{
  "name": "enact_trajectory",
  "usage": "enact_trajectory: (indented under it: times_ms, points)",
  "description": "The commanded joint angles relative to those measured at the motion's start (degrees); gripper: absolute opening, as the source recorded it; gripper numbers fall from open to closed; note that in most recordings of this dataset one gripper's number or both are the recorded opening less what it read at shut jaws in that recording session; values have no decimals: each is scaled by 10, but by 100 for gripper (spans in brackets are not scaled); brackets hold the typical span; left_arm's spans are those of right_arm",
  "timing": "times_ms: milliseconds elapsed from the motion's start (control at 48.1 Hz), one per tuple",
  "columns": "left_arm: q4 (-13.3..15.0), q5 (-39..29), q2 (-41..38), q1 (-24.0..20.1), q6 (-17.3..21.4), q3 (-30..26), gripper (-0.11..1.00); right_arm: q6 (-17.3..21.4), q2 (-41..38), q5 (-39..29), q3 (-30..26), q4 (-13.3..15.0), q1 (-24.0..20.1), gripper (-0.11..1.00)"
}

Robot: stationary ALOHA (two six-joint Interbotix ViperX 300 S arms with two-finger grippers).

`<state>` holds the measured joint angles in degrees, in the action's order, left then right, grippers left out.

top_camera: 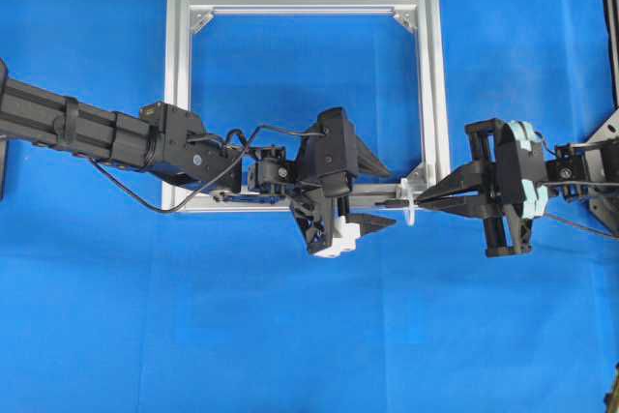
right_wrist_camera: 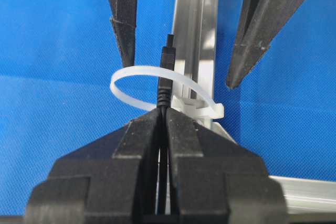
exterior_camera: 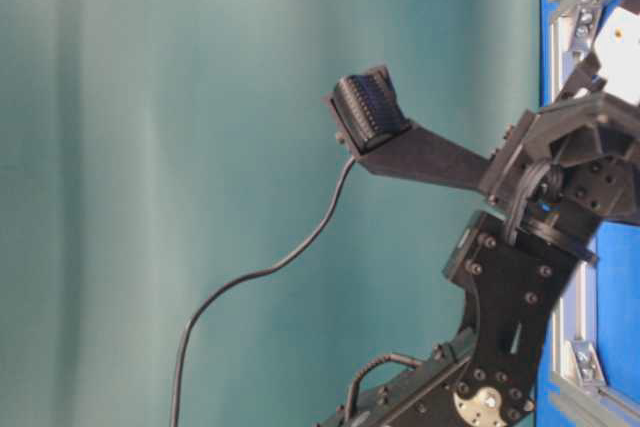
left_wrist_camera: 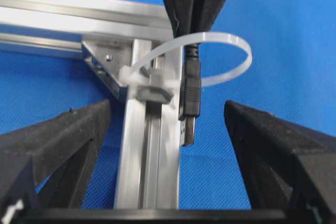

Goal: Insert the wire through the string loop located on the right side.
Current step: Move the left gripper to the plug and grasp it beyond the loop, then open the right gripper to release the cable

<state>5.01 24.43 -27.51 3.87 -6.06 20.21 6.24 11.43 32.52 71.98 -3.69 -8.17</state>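
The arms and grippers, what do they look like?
Both arms are black, with loose black cables. The left gripper has long tapered black fingers and a white block underneath. The right gripper has similar black fingers, with pale teal discs behind them.

I am looking down on a bench covered with a bright blue cloth. Lying flat on it is a square silver frame of slotted aluminium bars, with small triangular silver brackets sitting in its inner corners. Blue cloth is showing through the frame's open middle.
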Motion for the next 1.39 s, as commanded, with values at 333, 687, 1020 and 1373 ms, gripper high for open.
enact_trajectory:
  times_ms: [333,687,1020,1373]
  points:
    - [-2,4,12,4,0,-11,84,-1,4,4,-11,1,-1,-4]
    - [-2,4,13,4,0,-11,83,-1,4,4,-11,1,-2,-4]
    - [-4,5,13,6,4,-11,22,-1,4,3,-11,1,-2,-4]
    - [-4,5,13,8,24,-11,8,-1,4,2,-11,2,-2,-4]
